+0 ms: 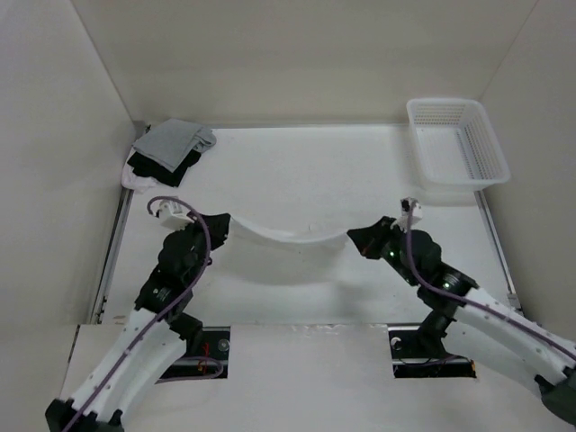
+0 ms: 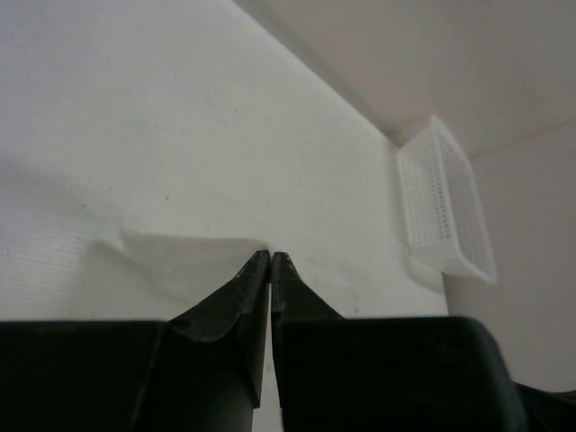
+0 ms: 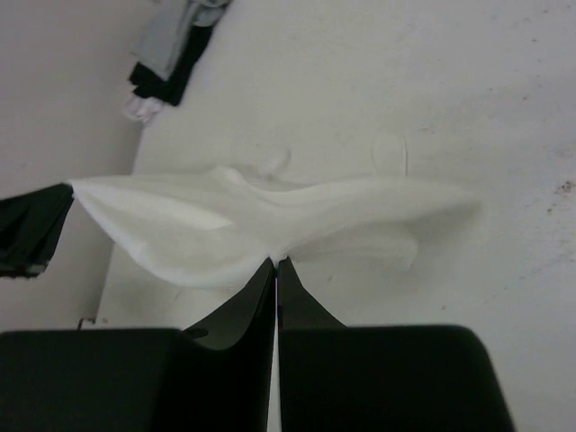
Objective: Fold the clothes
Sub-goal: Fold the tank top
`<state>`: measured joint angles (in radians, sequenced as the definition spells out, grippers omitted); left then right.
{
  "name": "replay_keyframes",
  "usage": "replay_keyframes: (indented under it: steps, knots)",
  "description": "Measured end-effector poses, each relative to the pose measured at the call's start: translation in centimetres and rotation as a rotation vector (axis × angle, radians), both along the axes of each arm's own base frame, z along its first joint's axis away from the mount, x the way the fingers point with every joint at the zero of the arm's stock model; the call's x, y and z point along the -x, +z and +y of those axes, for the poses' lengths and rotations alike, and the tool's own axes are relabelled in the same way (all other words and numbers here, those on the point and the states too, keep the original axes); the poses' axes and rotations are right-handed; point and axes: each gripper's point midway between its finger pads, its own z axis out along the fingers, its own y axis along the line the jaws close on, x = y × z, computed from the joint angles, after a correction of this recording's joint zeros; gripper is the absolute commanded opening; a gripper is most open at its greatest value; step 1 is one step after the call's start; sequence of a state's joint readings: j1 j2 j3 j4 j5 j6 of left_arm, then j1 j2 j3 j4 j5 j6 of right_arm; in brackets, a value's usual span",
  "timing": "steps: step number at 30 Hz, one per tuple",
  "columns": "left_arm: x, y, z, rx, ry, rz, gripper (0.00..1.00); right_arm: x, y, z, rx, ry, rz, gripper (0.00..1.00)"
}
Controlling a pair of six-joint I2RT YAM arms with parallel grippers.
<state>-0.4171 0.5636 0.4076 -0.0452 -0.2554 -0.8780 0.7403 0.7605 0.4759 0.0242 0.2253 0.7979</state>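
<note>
The white garment (image 1: 288, 236) hangs stretched across mid-frame of the top view, sagging over the worktop (image 1: 315, 171). Left jaws are clamped on its left end, right jaws on its right end. Grey-and-black pile (image 1: 166, 148) upper left, basket (image 1: 454, 144) upper right.

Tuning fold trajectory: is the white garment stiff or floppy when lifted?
Likely floppy: the white garment sags between the left gripper and right gripper. Probably light and thin, given its soft folds. It might slip, since both grippers pinch only its edge.
</note>
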Motion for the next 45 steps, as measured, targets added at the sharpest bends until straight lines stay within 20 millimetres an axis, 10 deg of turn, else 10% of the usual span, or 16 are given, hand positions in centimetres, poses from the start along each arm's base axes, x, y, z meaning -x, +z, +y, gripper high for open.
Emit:
replay_keyframes:
  steps: [5,10,21,26,35,45]
  knots:
    - [4.3,7.1,0.8,0.041,-0.018,-0.127,0.01,5.4,6.2,-1.3,-0.012,0.042,-0.077,0.05]
    - [5.8,6.6,0.7,0.014,-0.034,-0.079,0.02,7.3,8.2,-1.1,0.034,0.072,-0.080,0.06]
    - [-2.1,-7.3,1.0,-0.223,0.087,0.286,0.03,-4.1,-7.0,-3.6,0.279,-0.130,0.238,0.06]
    - [-6.9,-13.8,2.4,-0.240,0.129,0.440,0.03,-9.8,-10.8,-3.2,0.266,-0.133,0.340,0.06]
    - [-13.1,-9.3,0.5,-0.166,0.107,0.275,0.04,-15.5,-8.7,-2.5,0.200,-0.136,0.259,0.06]
    - [-7.3,-9.7,0.7,-0.139,0.066,0.228,0.05,-10.5,-11.9,-4.0,0.190,-0.124,0.300,0.06]
